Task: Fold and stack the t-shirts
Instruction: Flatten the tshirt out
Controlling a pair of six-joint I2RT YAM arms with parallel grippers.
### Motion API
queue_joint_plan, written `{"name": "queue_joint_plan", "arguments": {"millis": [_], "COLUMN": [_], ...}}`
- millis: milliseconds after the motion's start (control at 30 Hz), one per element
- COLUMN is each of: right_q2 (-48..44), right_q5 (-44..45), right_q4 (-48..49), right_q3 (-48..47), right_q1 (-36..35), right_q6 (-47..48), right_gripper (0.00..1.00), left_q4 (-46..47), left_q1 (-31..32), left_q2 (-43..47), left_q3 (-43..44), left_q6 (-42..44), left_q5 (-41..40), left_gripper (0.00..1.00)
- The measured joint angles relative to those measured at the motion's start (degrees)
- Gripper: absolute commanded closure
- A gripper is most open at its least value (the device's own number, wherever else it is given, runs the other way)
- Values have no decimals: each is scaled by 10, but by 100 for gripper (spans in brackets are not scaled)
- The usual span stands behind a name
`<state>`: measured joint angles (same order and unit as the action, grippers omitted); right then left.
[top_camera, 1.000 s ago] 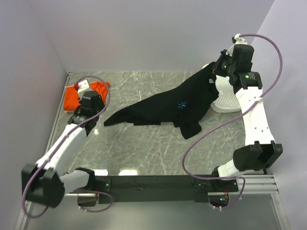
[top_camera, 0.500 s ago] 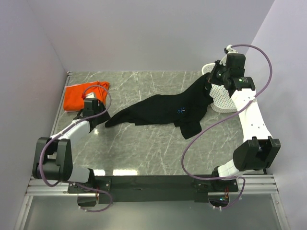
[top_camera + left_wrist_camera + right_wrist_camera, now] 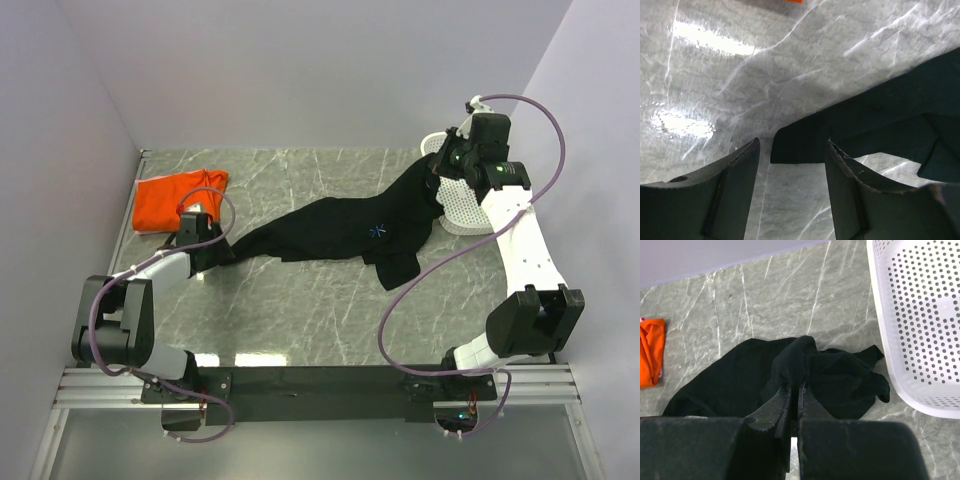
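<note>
Open tabletop (image 3: 320, 310) in front of the black shirt (image 3: 340, 228); white basket (image 3: 462, 205) (far right) beside it.

Lighting: bright, even, from overhead. Shadows: soft, faint. Glare: white patches on the glossy desk (image 3: 705, 42), strongest in the left wrist view. Black t-shirt (image 3: 350, 225): near-featureless dark mass. Focus: overhead view sharp; near jaws blurred in both wrist views.

Three views of one table (image 3: 330, 300): overhead and both wrists.
From above and behind the arm bases we see the whole table from far off. Our left wrist view sits low, almost on the table, facing past the left pincer (image 3: 793, 145) at an edge of the black shirt (image 3: 880, 115). Our right wrist view looks down from higher, past the right pincer (image 3: 795, 386), over that shirt, the white basket (image 3: 920, 315) and the orange shirt (image 3: 650, 350). All three views share the black shirt.
</note>
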<state>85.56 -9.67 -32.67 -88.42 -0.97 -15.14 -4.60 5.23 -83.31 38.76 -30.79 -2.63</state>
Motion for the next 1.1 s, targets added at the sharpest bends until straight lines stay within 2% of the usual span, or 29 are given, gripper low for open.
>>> {"name": "queue_joint_plan", "arguments": {"millis": [500,733,967,1100], "right_q2": [0,0,-2,-2], "right_q5": [-15,-27,-39,-42], "right_q4": [10,22,32,35], "right_q3": [9,20,38,45], "right_q1": [1,3,24,28], "right_q6": [0,-4,-5,-5], "right_gripper": [100,100,100,100], "left_q4": [-39,-49,-69,-75], "left_q1": [2,4,28,33], "left_q2": [-33,-40,-48,-42], "left_q3": [33,38,53,53], "left_q6": [-18,-19,-18,-18], "left_q5": [-8,-13,-22,-23], "left_gripper": [49,68,99,100]}}
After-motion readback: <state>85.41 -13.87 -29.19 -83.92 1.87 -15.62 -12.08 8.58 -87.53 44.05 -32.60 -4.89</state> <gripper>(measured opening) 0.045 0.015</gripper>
